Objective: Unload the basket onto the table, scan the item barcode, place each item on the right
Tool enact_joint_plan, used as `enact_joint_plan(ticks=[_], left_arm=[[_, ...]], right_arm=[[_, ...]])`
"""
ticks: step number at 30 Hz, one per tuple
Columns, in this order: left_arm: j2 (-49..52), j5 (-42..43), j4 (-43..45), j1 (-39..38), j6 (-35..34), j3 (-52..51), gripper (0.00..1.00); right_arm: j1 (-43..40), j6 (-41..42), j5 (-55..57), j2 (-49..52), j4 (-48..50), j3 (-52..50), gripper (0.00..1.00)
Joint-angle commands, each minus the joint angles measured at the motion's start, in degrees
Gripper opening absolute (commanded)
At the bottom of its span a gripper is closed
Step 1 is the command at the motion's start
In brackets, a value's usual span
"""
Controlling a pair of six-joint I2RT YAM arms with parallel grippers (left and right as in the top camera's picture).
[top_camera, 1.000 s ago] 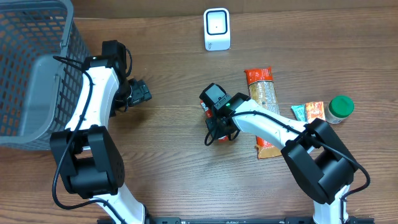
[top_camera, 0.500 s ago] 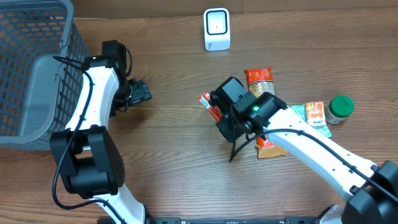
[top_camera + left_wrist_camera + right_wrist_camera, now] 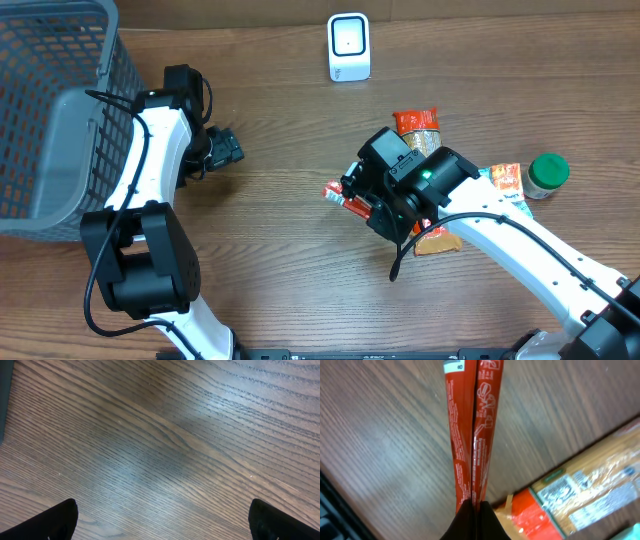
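The right hand is clamped on one end of a red sachet, held edge-on over the middle of the tabletop. A pasta pack lies just beside it. The scanner stands at the far edge. The left hand is spread open beside the basket at the left edge.

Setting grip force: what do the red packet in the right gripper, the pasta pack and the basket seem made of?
Red packet: thin glossy printed film, plastic or foil laminate; it pinches flat with a sheen. Pasta pack: clear shiny plastic wrap; strands show through. Basket: matte grey mesh, likely moulded plastic, possibly coated wire.
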Motion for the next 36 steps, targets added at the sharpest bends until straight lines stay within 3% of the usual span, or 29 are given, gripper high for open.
enact_joint_plan(ticks=[1, 12, 25, 31, 36], left_arm=[[-1.0, -0.3, 0.0, -0.2, 1.5, 0.1, 1.00], [-1.0, -0.3, 0.0, -0.2, 1.5, 0.1, 1.00], [-1.0, -0.3, 0.0, -0.2, 1.5, 0.1, 1.00], [-1.0, -0.3, 0.0, -0.2, 1.5, 0.1, 1.00], [-1.0, -0.3, 0.0, -0.2, 1.5, 0.1, 1.00]], right_arm=[[-0.2, -2.0, -1.0, -1.6, 2.4, -0.2, 0.04], [-0.1, -3.5, -6.2, 5.0, 14.1, -7.0, 0.04], [-0.2, -3.5, -6.7, 15.6, 23.0, -7.8, 0.04], [-0.2, -1.9, -6.7, 15.6, 23.5, -7.7, 0.25], [-0.2, 1.6, -7.0, 15.2, 22.8, -5.7, 0.30]])
